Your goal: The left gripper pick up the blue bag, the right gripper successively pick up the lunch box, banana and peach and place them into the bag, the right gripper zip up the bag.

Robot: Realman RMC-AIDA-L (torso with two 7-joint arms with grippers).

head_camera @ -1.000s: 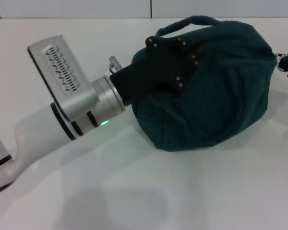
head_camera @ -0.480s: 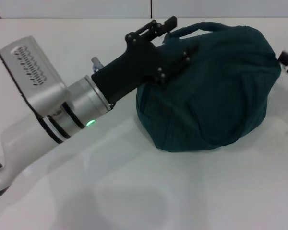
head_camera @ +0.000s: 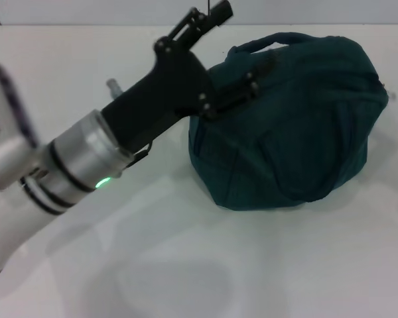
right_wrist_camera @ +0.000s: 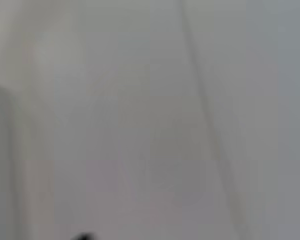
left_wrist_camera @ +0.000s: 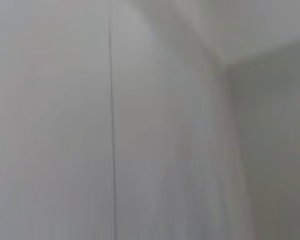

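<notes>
The blue bag (head_camera: 298, 126) is dark teal. It sits bulging on the white table (head_camera: 265, 265) at the centre right, with its handle (head_camera: 262, 44) on top. Its opening does not show. My left gripper (head_camera: 247, 34) is at the bag's upper left side and is open. One finger (head_camera: 209, 16) points up and away, and the other finger (head_camera: 252, 83) is held in front of the bag's cloth. Nothing is held between them. The lunch box, banana and peach are not visible. My right gripper is out of view. Both wrist views show only blurred pale surfaces.
The left arm's silver wrist (head_camera: 79, 165) with a green light slants across the left half of the head view. A pale wall (head_camera: 119, 10) runs along the table's far edge.
My left gripper has opened, risen and pulled back left from the bag's side. The right gripper has left the right edge of the head view. The bag stays put.
</notes>
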